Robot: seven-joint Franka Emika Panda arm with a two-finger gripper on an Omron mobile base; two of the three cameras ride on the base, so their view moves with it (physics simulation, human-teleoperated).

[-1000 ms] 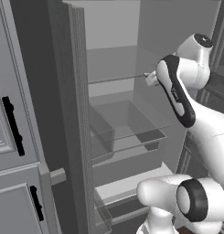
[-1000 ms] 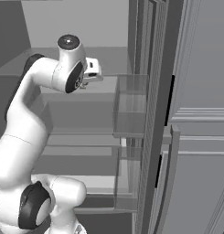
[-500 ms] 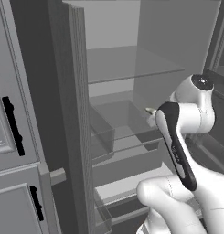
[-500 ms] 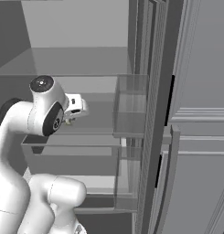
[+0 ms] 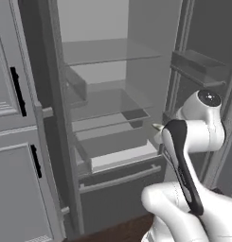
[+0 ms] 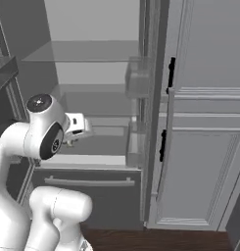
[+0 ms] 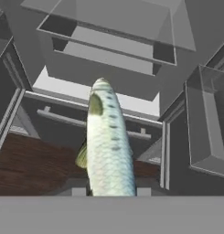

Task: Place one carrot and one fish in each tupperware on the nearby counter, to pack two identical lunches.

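fish: a pale silvery-green fish (image 7: 109, 146) stands up the middle of the hand view, its thick middle down at the bottom edge between the finger tips and its head pointing to the upper centre; it hangs over open air, resting on no shelf.
gripper: the gripper (image 6: 76, 131) shows at centre left of the right base view; its jaws stand narrow, closed on the fish's thick middle.
what changed: a second ago the hand was high in the upper right of the left base view, level with an upper shelf; now the arm (image 5: 181, 163) has folded down to the centre right, and the whole picture has shifted, so the base has moved as well.
fridge: the open fridge (image 5: 103, 101) fills the upper centre of the left base view, its glass shelves bare; a pale drawer (image 5: 120, 156) sits at centre and a dark lower drawer with a bar handle (image 6: 87, 182) below it.
floor: dark brown wood (image 7: 35, 164) lies at the lower left of the hand view.
meaning: the fish looks freshly taken out of the fridge, so the carry to the counter and its tupperware probably comes next.
risk: the grip is around the thick middle of the body, but the fish may still swing or slip in a fast turn.
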